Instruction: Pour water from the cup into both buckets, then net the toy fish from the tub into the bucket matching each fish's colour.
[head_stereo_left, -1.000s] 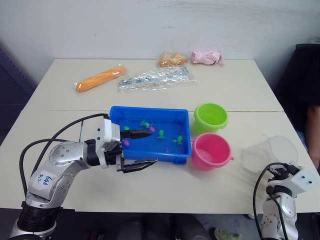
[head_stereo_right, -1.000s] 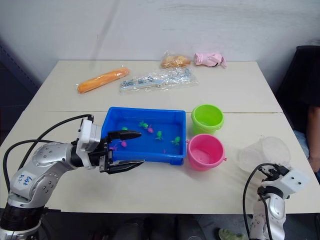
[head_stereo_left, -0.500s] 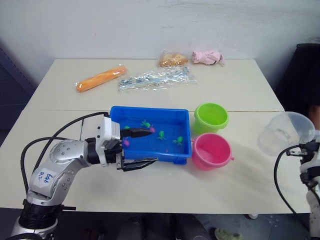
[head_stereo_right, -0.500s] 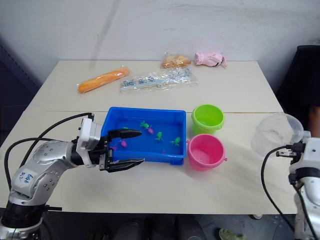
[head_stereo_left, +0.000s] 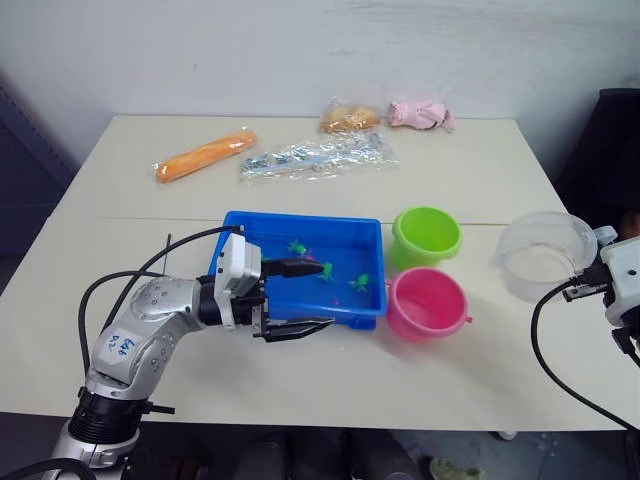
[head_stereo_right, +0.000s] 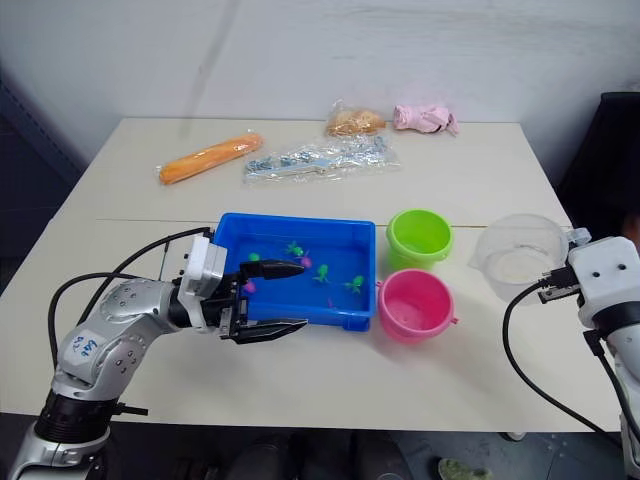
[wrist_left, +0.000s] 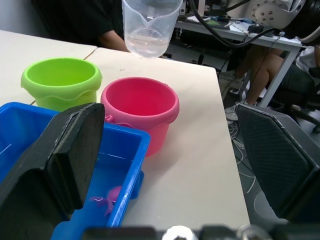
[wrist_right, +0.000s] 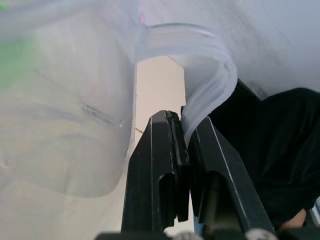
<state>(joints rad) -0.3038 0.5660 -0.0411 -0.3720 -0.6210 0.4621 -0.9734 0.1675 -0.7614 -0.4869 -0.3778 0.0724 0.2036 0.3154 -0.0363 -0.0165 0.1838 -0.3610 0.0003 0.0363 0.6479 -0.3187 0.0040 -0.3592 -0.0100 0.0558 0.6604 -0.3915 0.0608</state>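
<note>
Translucent plastic cup (head_stereo_right: 520, 258), round pink bucket (head_stereo_right: 416, 304)

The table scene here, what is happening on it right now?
The right gripper is shut on the handle of the clear cup, holding it in the air to the right of the green bucket and pink bucket. The left gripper hangs open at the blue tub, where toy fish float.

Head stereo overhead, wrist cameras close

Beige table (head_stereo_left: 120, 250) carries blue tub (head_stereo_left: 300, 226), green bucket (head_stereo_left: 426, 236), pink bucket (head_stereo_left: 427, 303)
</note>
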